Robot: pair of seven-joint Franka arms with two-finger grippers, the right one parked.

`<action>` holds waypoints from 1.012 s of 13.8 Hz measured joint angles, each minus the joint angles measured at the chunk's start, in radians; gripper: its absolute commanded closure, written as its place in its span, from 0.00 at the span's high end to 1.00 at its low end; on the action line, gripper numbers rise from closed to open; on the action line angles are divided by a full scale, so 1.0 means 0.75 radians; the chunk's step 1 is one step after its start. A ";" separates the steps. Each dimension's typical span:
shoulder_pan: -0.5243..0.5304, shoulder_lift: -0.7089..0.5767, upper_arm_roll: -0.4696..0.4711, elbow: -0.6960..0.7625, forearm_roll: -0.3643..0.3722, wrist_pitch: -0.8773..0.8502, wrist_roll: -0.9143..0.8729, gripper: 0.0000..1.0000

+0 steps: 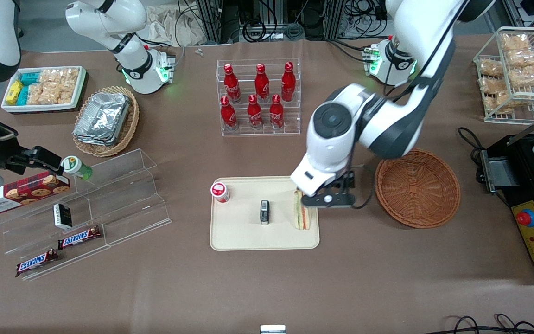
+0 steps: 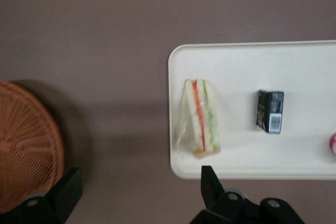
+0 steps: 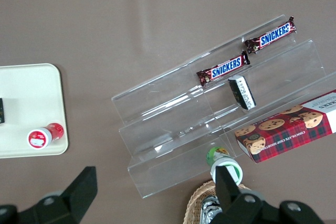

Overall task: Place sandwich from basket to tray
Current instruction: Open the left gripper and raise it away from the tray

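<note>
- Sandwich (image 1: 301,211): lies on the tray (image 1: 248,236), at the edge nearest the basket (image 1: 417,188).
- Gripper (image 2: 139,190): above the gap between tray and basket, fingers spread wide, holding nothing.
- Basket: beside the tray.

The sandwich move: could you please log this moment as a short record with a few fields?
sandwich: lying on the tray, at its end nearest the basket
tray: also holds a small dark box and a red-capped cup
basket: nothing visible in it, beside the tray toward the working arm's end
gripper: open, above the gap between tray and basket, holding nothing
task status: sandwich appears placed
</note>
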 measured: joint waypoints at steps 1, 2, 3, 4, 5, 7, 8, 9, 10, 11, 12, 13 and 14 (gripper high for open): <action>0.044 -0.047 0.002 -0.002 -0.053 -0.052 0.093 1.00; 0.091 -0.087 0.004 -0.002 -0.083 -0.109 0.190 1.00; 0.141 -0.124 0.006 -0.002 -0.106 -0.172 0.274 1.00; 0.198 -0.162 0.007 -0.002 -0.139 -0.235 0.362 1.00; 0.254 -0.206 0.014 -0.001 -0.184 -0.297 0.466 1.00; 0.294 -0.313 0.111 -0.001 -0.248 -0.431 0.641 1.00; 0.295 -0.369 0.180 -0.002 -0.266 -0.491 0.717 1.00; 0.296 -0.423 0.239 -0.004 -0.274 -0.556 0.780 1.00; 0.296 -0.470 0.286 -0.009 -0.275 -0.605 0.825 1.00; 0.297 -0.507 0.321 -0.016 -0.277 -0.626 0.860 1.00; 0.297 -0.534 0.342 -0.021 -0.280 -0.631 0.886 1.00; 0.297 -0.554 0.350 -0.027 -0.281 -0.632 0.899 1.00; 0.296 -0.568 0.350 -0.037 -0.281 -0.633 0.903 1.00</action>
